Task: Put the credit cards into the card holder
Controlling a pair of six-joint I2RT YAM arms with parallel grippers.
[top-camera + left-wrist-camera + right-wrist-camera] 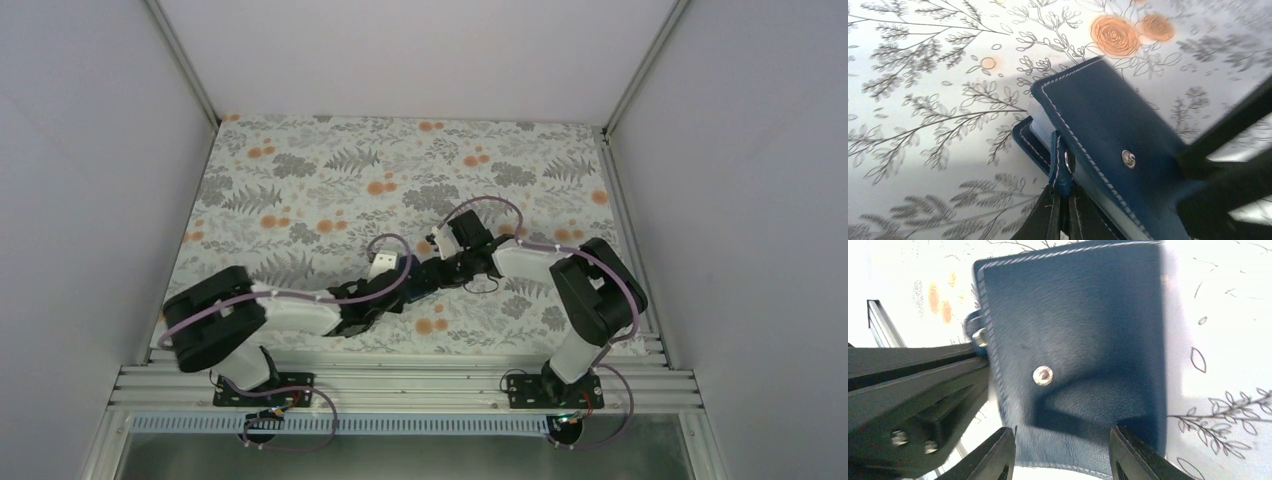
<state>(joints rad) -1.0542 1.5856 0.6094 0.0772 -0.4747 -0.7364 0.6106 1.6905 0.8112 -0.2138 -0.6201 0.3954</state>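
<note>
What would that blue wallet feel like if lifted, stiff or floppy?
Probably floppy at the fold: the card holder has a stitched cover gaping above its lower half. Likely light, since the left pincer pinches only its snap tab. Its smooth cover might slip.

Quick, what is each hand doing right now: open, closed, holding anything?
Left hand: closed, pinching the strap of the card holder.
Right hand: open, fingers spread over the card holder, not gripping it.

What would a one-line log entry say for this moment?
card holder: on table, unsnapped | left gripper: shut on snap tab | right gripper: open, over card holder | cards: none in view
</note>
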